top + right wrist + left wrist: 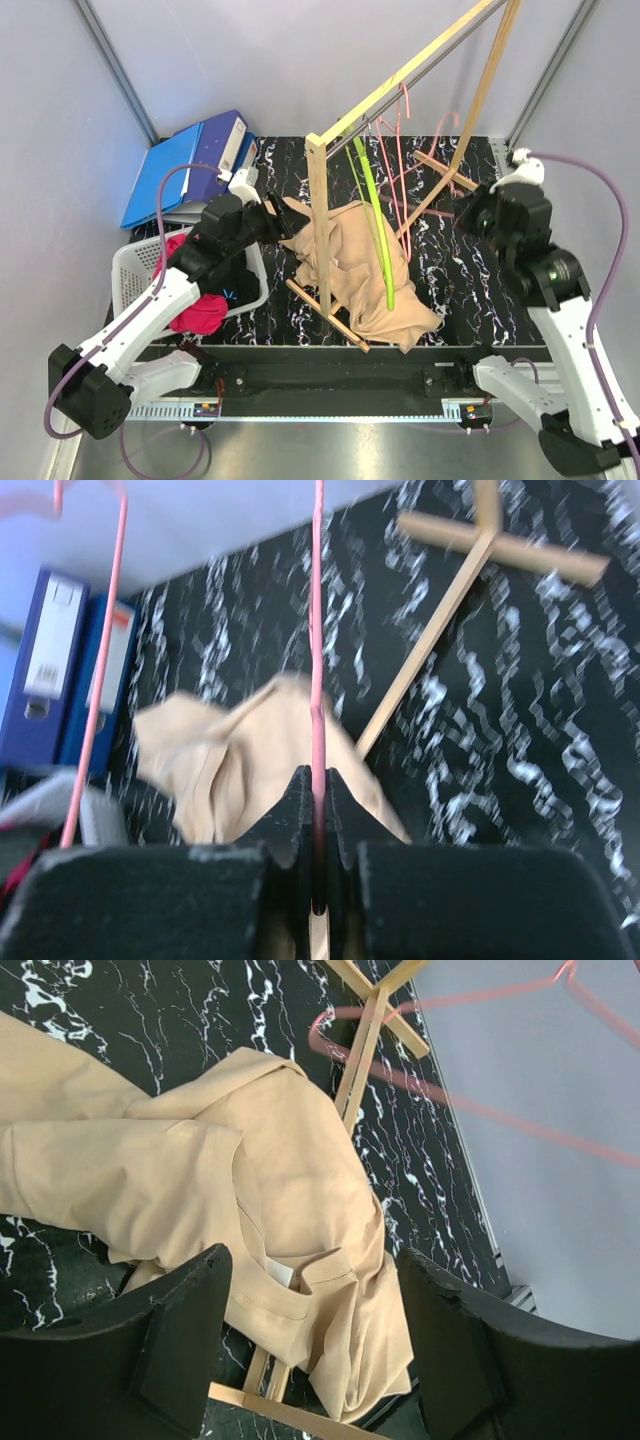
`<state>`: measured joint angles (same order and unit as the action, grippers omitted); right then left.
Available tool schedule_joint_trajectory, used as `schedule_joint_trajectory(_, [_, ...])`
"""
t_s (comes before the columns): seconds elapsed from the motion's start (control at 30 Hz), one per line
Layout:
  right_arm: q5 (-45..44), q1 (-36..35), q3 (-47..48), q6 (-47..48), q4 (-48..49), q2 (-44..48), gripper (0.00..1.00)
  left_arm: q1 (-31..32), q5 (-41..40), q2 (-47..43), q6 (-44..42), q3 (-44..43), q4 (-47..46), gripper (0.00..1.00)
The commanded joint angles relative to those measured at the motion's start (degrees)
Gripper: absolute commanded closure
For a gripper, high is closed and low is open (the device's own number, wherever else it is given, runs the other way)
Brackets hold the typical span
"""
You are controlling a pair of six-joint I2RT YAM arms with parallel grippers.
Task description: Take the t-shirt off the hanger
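Observation:
The tan t-shirt (355,265) lies crumpled on the black marbled table, draped over the wooden rack's foot. It is off the pink hanger (317,630), which hangs from the rack's rail. My right gripper (318,780) is shut on another pink hanger's thin wire, right of the rack (462,212). My left gripper (312,1260) is open well above the t-shirt (270,1190), with the collar showing between its fingers and nothing gripped. In the top view the left gripper (272,218) sits at the shirt's left edge. This second pink hanger (470,1110) shows blurred in the left wrist view.
A green hanger (378,215) hangs in front of the shirt. The wooden rack's post (322,230) stands mid-table, its cross feet (480,540) on the surface. A white basket (135,262) with red clothing (200,312) sits at the left; blue binders (190,160) behind it.

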<state>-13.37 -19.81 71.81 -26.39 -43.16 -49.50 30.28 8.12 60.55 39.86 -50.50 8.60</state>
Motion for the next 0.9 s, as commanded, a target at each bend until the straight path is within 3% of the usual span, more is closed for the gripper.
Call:
schedule_joint_trajectory(0.0, [7.1, 7.3, 10.2, 5.6, 3.9, -6.2, 1.00, -0.2, 3.4, -2.7, -0.6, 1.1, -2.7, 0.29])
schedule_joint_trajectory(0.43, [12.1, 10.3, 38.8, 16.5, 0.4, -29.2, 1.00, -0.2, 4.6, -7.8, 0.3, 6.5, -5.8, 0.28])
schedule_joint_trajectory(0.63, [11.6, 10.4, 47.2, 17.3, -1.2, -31.5, 1.00, -0.2, 5.1, -8.9, 0.5, 8.1, -6.6, 0.27])
schedule_joint_trajectory(0.87, [10.3, 10.5, 48.9, 17.7, -2.1, -28.9, 1.00, -0.2, 5.3, -8.5, 0.5, 9.0, -7.8, 0.27])
